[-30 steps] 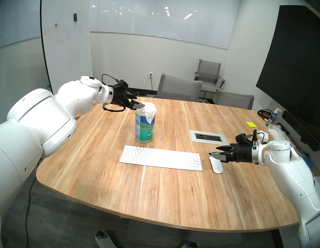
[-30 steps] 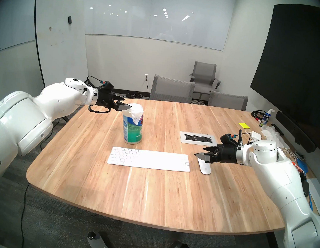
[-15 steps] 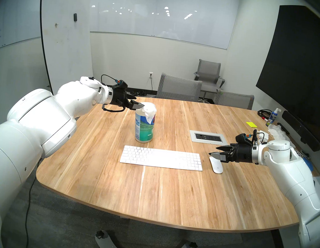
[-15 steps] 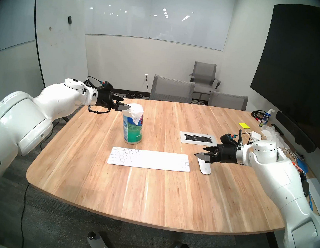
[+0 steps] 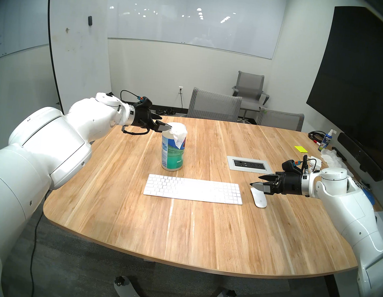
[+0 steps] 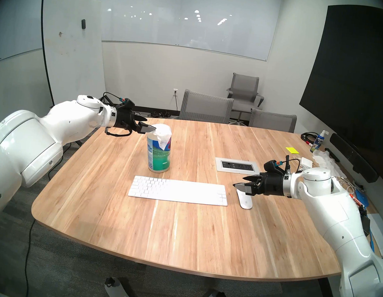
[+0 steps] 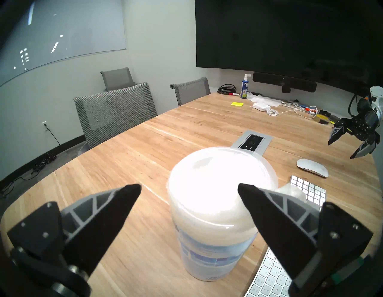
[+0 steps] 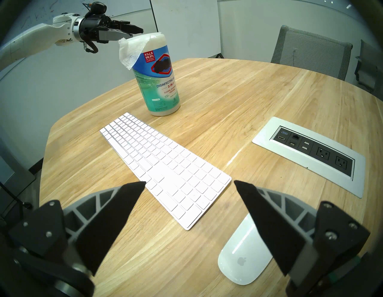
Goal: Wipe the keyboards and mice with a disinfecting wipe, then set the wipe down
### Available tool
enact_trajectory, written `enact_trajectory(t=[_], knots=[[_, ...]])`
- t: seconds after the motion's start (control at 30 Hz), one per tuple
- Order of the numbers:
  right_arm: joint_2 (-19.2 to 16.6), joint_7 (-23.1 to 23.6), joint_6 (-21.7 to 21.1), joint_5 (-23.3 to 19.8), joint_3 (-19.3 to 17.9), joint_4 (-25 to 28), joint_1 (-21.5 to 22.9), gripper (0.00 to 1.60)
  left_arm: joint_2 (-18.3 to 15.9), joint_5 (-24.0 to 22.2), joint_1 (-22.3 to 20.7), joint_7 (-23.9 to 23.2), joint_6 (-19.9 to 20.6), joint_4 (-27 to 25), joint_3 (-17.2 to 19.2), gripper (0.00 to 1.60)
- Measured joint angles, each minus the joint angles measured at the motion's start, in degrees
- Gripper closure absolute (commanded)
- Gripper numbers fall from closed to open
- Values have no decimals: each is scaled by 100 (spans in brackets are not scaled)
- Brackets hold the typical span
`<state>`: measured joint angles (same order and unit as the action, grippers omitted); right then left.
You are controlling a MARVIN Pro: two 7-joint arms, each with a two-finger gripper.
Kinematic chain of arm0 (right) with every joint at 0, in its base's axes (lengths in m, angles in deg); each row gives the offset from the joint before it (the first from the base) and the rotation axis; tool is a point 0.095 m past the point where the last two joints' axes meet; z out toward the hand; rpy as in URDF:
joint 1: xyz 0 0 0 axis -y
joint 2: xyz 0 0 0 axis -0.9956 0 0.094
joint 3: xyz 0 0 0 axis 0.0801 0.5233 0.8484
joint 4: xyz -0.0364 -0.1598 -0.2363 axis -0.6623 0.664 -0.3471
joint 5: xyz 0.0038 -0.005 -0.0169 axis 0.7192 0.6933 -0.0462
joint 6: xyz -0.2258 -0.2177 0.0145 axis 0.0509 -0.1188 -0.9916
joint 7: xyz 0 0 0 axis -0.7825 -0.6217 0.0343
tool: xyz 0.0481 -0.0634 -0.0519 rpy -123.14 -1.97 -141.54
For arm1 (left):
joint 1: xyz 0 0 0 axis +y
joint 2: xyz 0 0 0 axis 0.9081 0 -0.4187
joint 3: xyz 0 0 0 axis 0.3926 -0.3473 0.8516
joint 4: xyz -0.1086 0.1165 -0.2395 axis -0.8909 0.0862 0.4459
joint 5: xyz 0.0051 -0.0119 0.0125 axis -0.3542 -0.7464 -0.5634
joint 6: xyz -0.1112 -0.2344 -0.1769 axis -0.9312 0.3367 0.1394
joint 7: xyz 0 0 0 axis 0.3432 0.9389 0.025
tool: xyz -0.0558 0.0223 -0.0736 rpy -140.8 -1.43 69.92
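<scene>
A wipes canister stands on the wooden table, with a white disinfecting wipe hanging out of its top. My left gripper is open at lid height, just left of the canister top, and holds nothing. In front of the canister lies the white keyboard. The white mouse sits just right of it. My right gripper hovers open and empty over the mouse's far end, with the keyboard ahead of it.
A power outlet panel is set into the table behind the mouse. At the far right edge are a yellow sticky note, a spray bottle, crumpled tissues and cables. Grey chairs stand at the far side.
My left gripper has edged very slightly back to the left from the canister top. The right arm, keyboard and mouse have not moved.
</scene>
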<state>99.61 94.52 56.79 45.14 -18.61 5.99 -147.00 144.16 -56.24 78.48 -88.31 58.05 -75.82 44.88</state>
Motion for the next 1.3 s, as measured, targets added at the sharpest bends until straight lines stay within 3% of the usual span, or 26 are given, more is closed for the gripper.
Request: enact_trajectory(t=[1.3], knots=[[0,0,0,0,0,0,0,0,-15,3,16,-81,78,-1,41,0]])
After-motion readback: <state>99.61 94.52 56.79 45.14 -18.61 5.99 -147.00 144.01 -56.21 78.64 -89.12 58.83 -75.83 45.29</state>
